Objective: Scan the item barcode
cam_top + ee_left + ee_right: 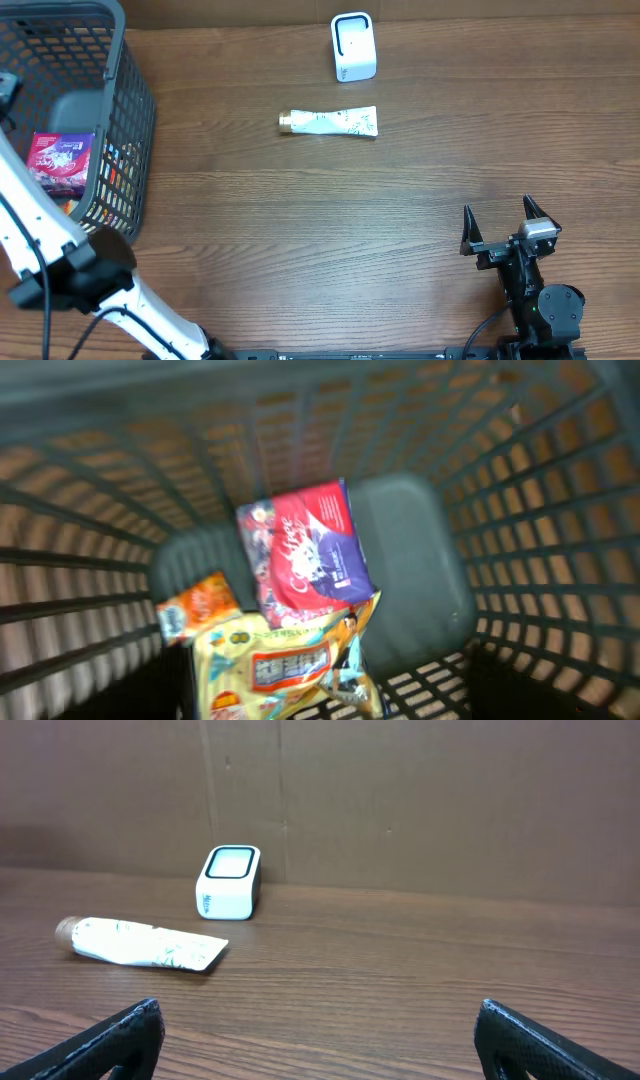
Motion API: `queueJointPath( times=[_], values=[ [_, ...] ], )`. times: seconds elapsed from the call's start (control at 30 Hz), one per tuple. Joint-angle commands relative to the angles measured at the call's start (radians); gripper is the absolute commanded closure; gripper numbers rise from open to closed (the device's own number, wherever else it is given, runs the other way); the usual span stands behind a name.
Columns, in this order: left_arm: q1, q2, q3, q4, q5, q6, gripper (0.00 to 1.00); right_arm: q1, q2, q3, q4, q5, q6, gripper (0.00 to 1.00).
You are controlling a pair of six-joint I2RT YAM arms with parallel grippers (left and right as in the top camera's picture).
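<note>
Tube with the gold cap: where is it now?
In the overhead view, the tube lies flat on the table, just below the white scanner, cap toward the basket.

Bare wood fills the middle and right of the table [300, 230], so there is room to pass. The basket [135, 120] blocks the upper left. The tube [330, 122] and scanner [353, 47] sit top middle.

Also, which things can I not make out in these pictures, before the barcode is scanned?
- Barcode on the tube: print too small, overhead and right wrist views.
- Text on the red packet and yellow packet: blurred, left wrist view.
- Lower basket contents: overhead, hidden by its mesh wall and the left arm.
- Left tool: its fingers appear in no view.
</note>
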Motion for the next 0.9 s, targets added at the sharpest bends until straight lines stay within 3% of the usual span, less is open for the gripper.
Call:
queueJointPath(
  times=[0.0,0.33,0.6,0.87],
  values=[
    [0.003,0.063,-0.039,-0.024,-0.04,0.029,0.0,0.006,-0.01,-0.01,0.005,-0.004,-0.004,0.0],
    [-0.013,0.251,-0.103,-0.016,-0.004,-0.061,0.0,0.006,-0.01,-0.01,0.005,-0.004,-0.004,0.0],
    [-0.005,0.406,-0.104,-0.025,0.005,-0.067,0.0,0.006,-0.01,-0.01,0.005,-0.004,-0.004,0.0],
    [-0.01,0.451,-0.126,0.009,0.006,-0.067,0.0,0.006,-0.01,-0.01,0.005,-0.004,-0.004,0.0]
  ],
)
